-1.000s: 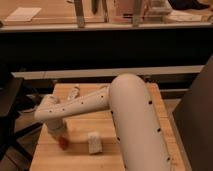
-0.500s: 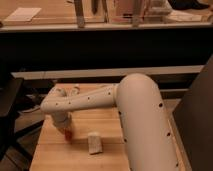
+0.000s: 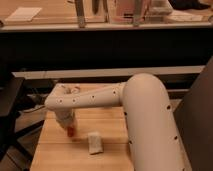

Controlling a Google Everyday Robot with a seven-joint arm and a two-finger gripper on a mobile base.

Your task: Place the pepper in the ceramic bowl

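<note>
the gripper [image 3: 68, 124] is hanging low over the wooden table [image 3: 55, 150], the pepper [image 3: 70, 132] is showing right at its tip, left of a whitish packet [image 3: 94, 142], and i cannot tell its grip.

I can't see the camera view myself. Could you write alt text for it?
A white robot arm reaches across a wooden table, its gripper pointing down with a small red-orange pepper at its tip. A whitish packet lies on the table close beside the pepper.
</note>
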